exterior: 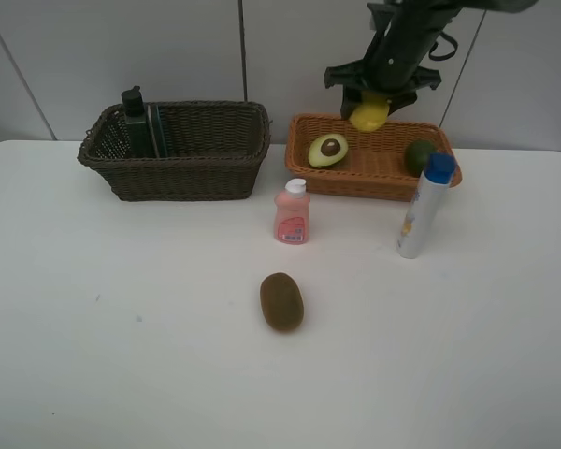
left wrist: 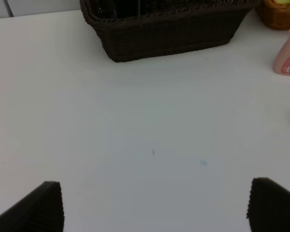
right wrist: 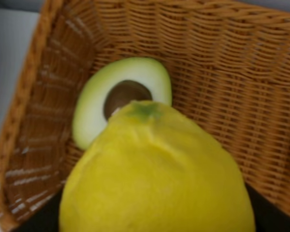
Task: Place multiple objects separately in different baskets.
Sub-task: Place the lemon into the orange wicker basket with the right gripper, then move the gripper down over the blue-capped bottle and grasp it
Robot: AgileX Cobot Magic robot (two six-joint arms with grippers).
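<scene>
My right gripper (exterior: 370,105) is shut on a yellow lemon (exterior: 368,114) (right wrist: 157,179), holding it just above the light orange-tan basket (exterior: 304,166) (right wrist: 241,63). In that basket lie a halved avocado (exterior: 327,150) (right wrist: 121,96) and a green avocado (exterior: 418,155). The dark brown basket (exterior: 182,173) (left wrist: 174,34) holds a dark green pump bottle (exterior: 134,122) and a dark flat block (exterior: 156,129). On the table stand a pink bottle (exterior: 292,212) (left wrist: 287,55) and a white blue-capped tube (exterior: 424,206); a brown kiwi (exterior: 281,301) lies nearer the front. My left gripper (left wrist: 154,205) is open over bare table; it is outside the high view.
The white table (exterior: 122,327) runs wide to the left and front of the kiwi. A tiled wall (exterior: 112,56) rises right behind both baskets. The tube stands close to the tan basket's right front corner.
</scene>
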